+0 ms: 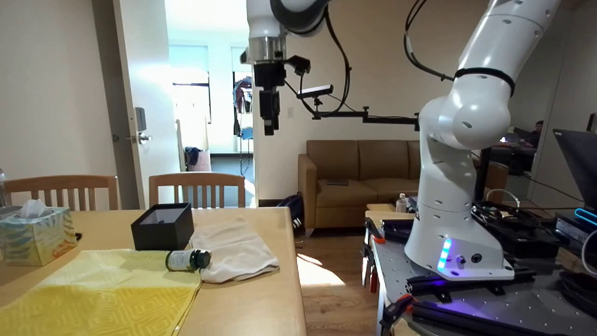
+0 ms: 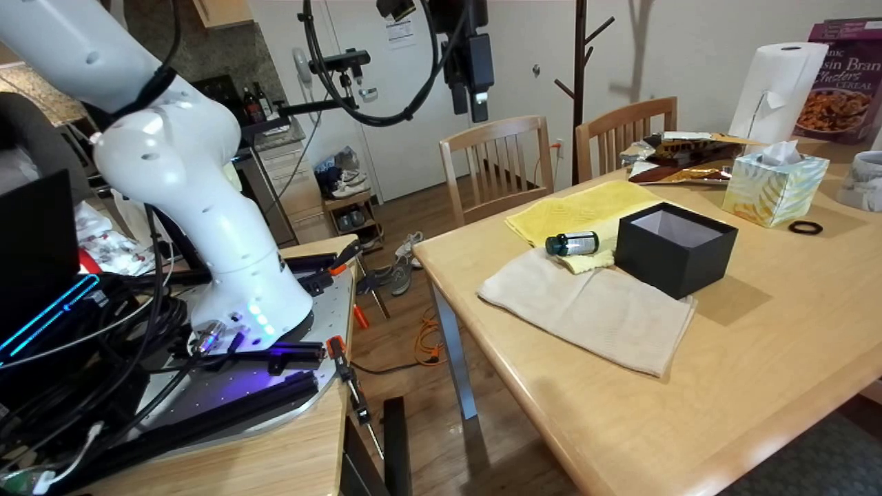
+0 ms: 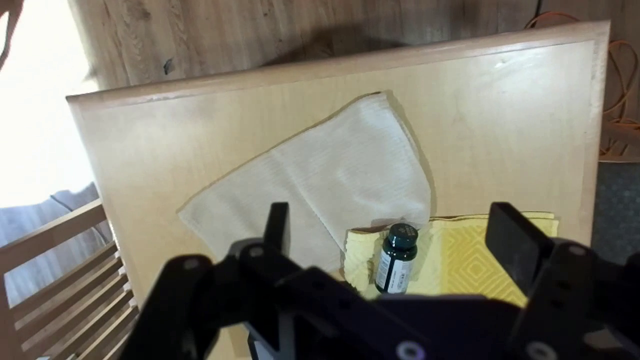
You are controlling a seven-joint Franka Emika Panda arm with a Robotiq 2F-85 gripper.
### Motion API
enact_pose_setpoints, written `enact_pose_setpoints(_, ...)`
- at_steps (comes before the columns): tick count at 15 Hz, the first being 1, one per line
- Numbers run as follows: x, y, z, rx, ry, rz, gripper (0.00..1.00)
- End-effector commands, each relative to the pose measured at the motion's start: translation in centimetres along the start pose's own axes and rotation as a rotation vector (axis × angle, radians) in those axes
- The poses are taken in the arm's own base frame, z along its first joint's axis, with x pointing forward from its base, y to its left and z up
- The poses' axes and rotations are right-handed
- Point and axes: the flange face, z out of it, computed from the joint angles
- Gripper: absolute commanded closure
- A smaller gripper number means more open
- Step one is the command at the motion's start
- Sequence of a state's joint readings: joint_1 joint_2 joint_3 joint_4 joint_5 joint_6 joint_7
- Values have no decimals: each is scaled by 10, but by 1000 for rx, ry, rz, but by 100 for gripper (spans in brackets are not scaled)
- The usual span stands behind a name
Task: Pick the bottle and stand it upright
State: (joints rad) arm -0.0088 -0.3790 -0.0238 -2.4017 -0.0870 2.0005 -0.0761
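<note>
Gripper (image 3: 389, 220): jaws wide apart in the wrist view; in both exterior views it hangs fingers-down, high over the table (image 1: 249, 310), the gap hard to make out there
Pill bottle (image 3: 394, 267): on its side on the yellow towel (image 3: 472, 265), cap end toward the cream towel (image 3: 320, 165); glossy dark green with a pale label, the print too small to read
Yellow towel: embossed with nested diamonds; partly covered by the gripper in the wrist view, cut off by the border in an exterior view
Cream towel: folded, finely ribbed
Black box (image 2: 648, 256): open-topped, square-sided, pale-lined; beside the bottle in both exterior views, mostly hidden behind the gripper in the wrist view
Tissue box (image 2: 768, 189): leaf-like pattern, white tissue (image 2: 782, 153) peaking from its top; in both exterior views
Cereal box (image 2: 837, 107): in an exterior view alone, partly behind the paper towel roll (image 2: 775, 96)
Sofa (image 1: 382, 161): smooth and brown; in an exterior view alone, partly behind the arm (image 1: 445, 186), whose upper part the border cuts off
</note>
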Motion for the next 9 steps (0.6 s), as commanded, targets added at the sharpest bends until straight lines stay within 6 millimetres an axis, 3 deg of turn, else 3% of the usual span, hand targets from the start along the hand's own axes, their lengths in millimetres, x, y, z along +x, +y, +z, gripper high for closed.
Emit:
enact_pose_setpoints(1,31,-6,15,-49,20,-55,0)
enact_pose_setpoints(9,81,-22,80,25,25,-92,0)
